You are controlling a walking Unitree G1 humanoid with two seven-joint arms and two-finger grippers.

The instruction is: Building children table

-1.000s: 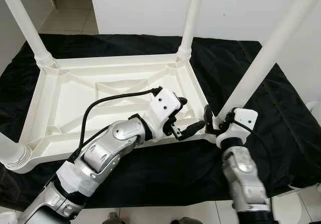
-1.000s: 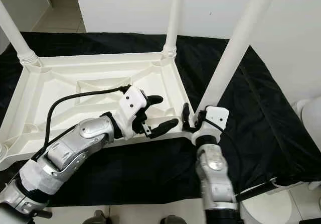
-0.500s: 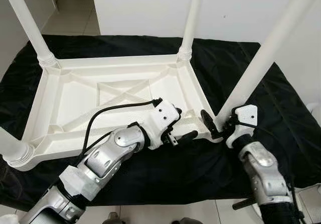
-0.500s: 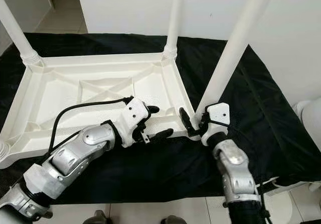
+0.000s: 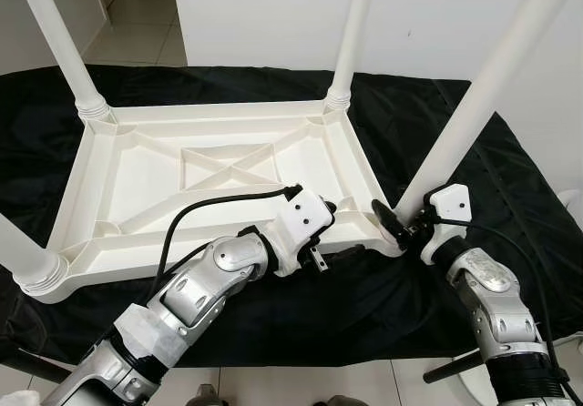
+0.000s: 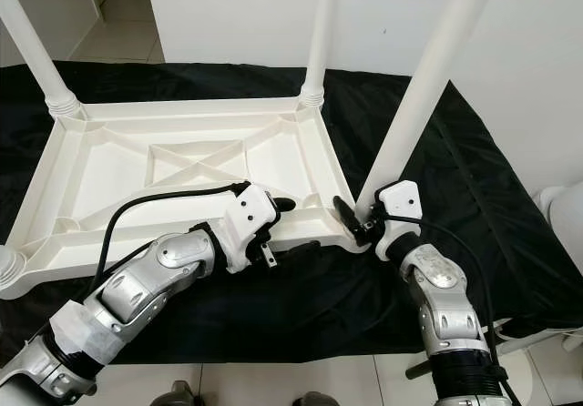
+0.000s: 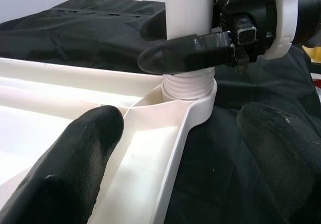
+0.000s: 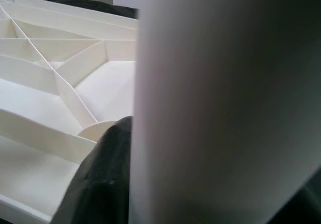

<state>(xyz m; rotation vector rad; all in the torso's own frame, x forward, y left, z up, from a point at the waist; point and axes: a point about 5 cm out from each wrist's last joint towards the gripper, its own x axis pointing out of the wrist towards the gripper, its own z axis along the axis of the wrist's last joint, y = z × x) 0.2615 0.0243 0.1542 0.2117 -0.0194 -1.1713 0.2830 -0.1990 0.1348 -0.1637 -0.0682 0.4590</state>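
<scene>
the white tabletop (image 5: 118, 183) lies upside down on the black cloth (image 5: 474, 151), ribbed underside up, all four legs standing in its corner sockets. the one that matters is the near right leg (image 5: 474, 87): its long axis rises up and away from the near right corner, leaning a little to your right in the head views.

your right gripper (image 5: 405, 227) is the nearer one. it is closed around that leg just above the threaded collar (image 7: 188, 86), one finger (image 7: 183, 54) wrapping the inner side.

your left gripper (image 5: 334, 238) sits just left of that corner with its fingers apart, straddling the near rim of the top, one finger (image 7: 75, 158) inside the frame, the other outside over the cloth.

any seating or twisting should go along the leg's axis, down into the socket, i judge, while the left steadies the rim.
</scene>
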